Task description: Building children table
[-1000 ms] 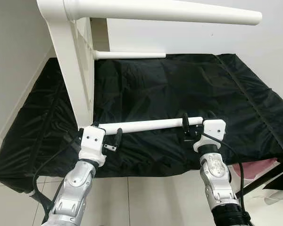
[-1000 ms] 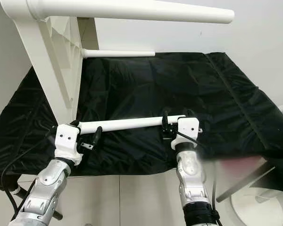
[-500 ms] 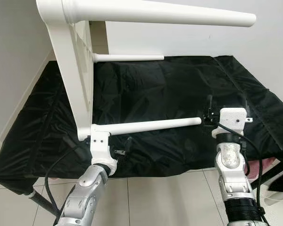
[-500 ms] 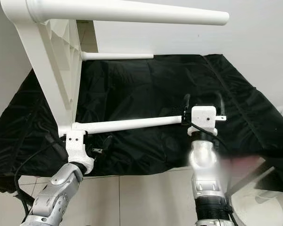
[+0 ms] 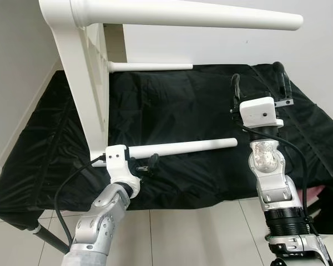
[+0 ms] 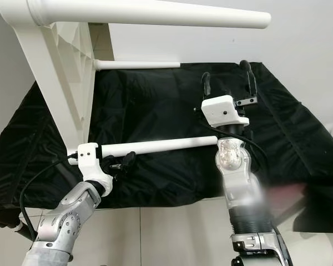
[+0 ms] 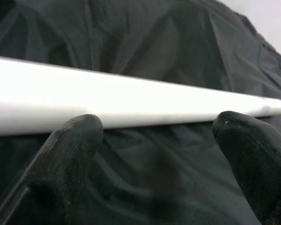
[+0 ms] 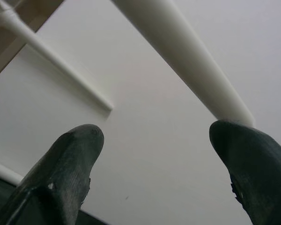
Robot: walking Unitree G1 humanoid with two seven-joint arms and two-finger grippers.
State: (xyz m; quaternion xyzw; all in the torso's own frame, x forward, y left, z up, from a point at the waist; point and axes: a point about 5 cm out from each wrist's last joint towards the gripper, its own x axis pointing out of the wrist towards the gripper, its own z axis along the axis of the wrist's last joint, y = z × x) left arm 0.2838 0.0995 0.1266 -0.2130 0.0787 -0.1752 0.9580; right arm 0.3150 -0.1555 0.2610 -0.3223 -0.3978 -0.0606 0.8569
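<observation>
A white children's table (image 5: 80,83) lies on its side on a black sheet (image 5: 183,105) spread over a work table (image 5: 166,233), close to a pale wall (image 5: 222,47). Its top stands on edge at the robot's left, and its round legs stick out sideways toward the right — one upper leg (image 5: 200,14) high and near the camera, a far leg (image 5: 150,66) low against the wall, and a near lower leg (image 5: 180,147) just above the sheet.

The left gripper (image 5: 140,168) sits at the base of the near lower leg, close to where it joins the tabletop. In the left wrist view its two black fingers (image 7: 70,145) are spread apart with the leg running across just beyond the tips; neither pad clearly clamps it.

The right gripper (image 5: 258,83) is raised above the free end of that leg, pointing upward, apart from it. Its fingers (image 8: 70,164) stand wide apart and hold nothing — between them the right wrist view shows the wall and the upper leg.
</observation>
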